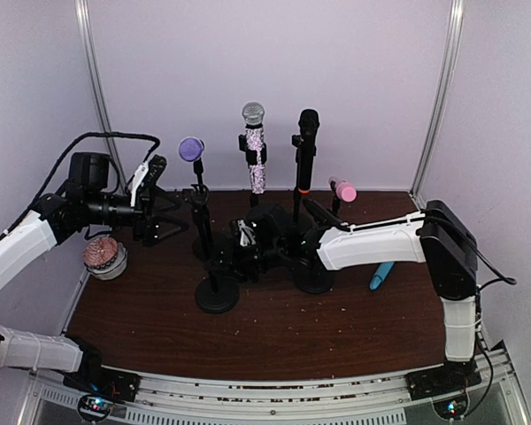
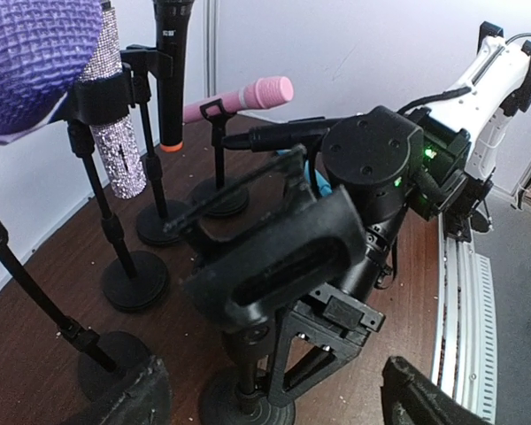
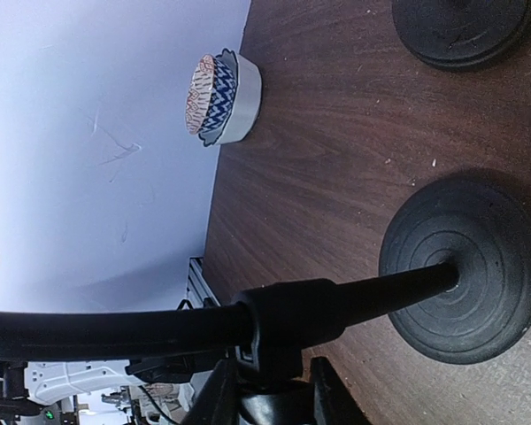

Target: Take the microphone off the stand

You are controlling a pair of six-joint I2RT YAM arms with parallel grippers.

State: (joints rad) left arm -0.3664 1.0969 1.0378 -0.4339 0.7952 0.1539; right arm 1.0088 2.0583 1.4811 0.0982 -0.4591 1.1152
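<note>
- Centrally, the right gripper [image 1: 239, 252] was clenched on the pole of a black stand [image 3: 363, 297], at a collar in the pole above the stand's round base [image 3: 465, 266].
- That base sat flat on the dark wooden desk [image 1: 336, 341], toward the front of the cluster of stands.
- The left gripper [image 1: 162, 202] hung released and empty at the left of the cluster. Its fingers [image 2: 133, 394] were spread wide and aimed across at the right gripper.
- The purple microphone [image 1: 191, 148] sat in its clip, head up, just beside the left gripper on the far side, not touching it.
- Whether the grasped stand was the one carrying the purple microphone could not be told, because the poles overlapped in the overhead view.
- Behind them, a glittery silver microphone [image 1: 255, 155] and a black microphone [image 1: 307, 146] with an orange ring stood upright in their stands. A pink microphone [image 1: 342, 189] lay tilted in a low stand at the right.
- A patterned bowl [image 1: 103, 257] rested at the desk's left edge, well apart from the stands.
- A blue object [image 1: 380, 275] lay on the desk beneath the right arm's forearm; what it was could not be made out.
</note>
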